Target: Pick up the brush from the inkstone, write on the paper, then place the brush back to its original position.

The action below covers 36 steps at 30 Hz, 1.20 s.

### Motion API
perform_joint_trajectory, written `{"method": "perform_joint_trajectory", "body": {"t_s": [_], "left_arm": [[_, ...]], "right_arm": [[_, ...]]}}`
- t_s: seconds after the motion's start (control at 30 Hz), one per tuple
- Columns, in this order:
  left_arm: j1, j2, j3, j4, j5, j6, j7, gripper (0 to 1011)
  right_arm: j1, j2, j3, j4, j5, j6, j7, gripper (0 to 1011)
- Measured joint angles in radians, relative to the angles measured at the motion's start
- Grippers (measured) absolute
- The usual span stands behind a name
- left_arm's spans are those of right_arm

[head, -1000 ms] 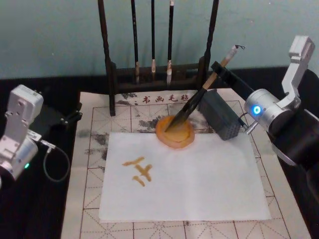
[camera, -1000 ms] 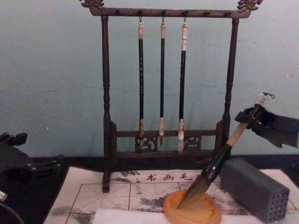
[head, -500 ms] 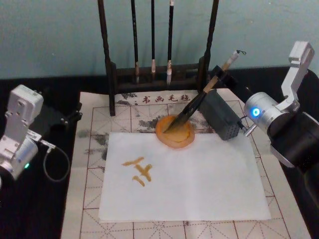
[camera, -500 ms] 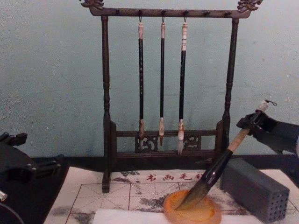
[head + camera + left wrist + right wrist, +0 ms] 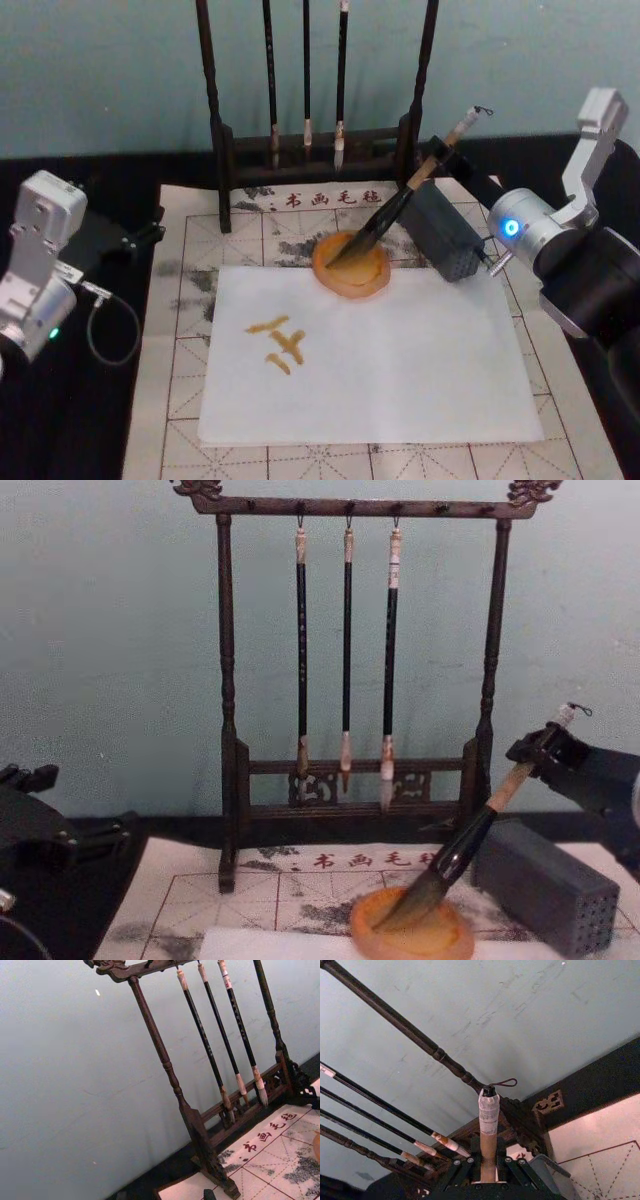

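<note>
The brush (image 5: 400, 205) leans with its dark bristles resting in the round orange inkstone (image 5: 350, 266) and its whitish capped end up to the right. My right gripper (image 5: 438, 157) is shut on the tan upper handle, just below the cap. From the chest the brush (image 5: 470, 845) slants from the inkstone (image 5: 412, 937) up to the right gripper (image 5: 540, 752). The right wrist view shows the handle (image 5: 488, 1132) rising between the fingers (image 5: 465, 1167). The white paper (image 5: 400, 360) lies in front of the inkstone and carries amber strokes (image 5: 278, 343). My left gripper (image 5: 135, 238) is parked at the left.
A dark wooden rack (image 5: 315, 140) with three thin hanging brushes (image 5: 346, 650) stands behind the inkstone. A grey rectangular block (image 5: 440, 232) sits right of the inkstone, under the brush handle. A beige red-gridded mat (image 5: 185, 300) underlies everything.
The right gripper has lowered and drawn a little to the right, so the brush leans flatter. Its bristles stay in the inkstone. The left arm has not moved.
</note>
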Motion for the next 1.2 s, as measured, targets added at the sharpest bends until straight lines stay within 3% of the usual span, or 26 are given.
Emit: {"method": "perform_joint_trajectory", "body": {"t_s": [0.7,1.2], "left_arm": [[0.0,0.0,0.0,0.0,0.0,0.0,0.0,1001],[0.0,0.0,0.0,0.0,0.0,0.0,0.0,1001]], "right_arm": [[0.0,0.001,-0.002,0.001,0.0,-0.004,-0.004,199],[0.0,0.001,-0.002,0.001,-0.001,-0.003,-0.003,613]]}}
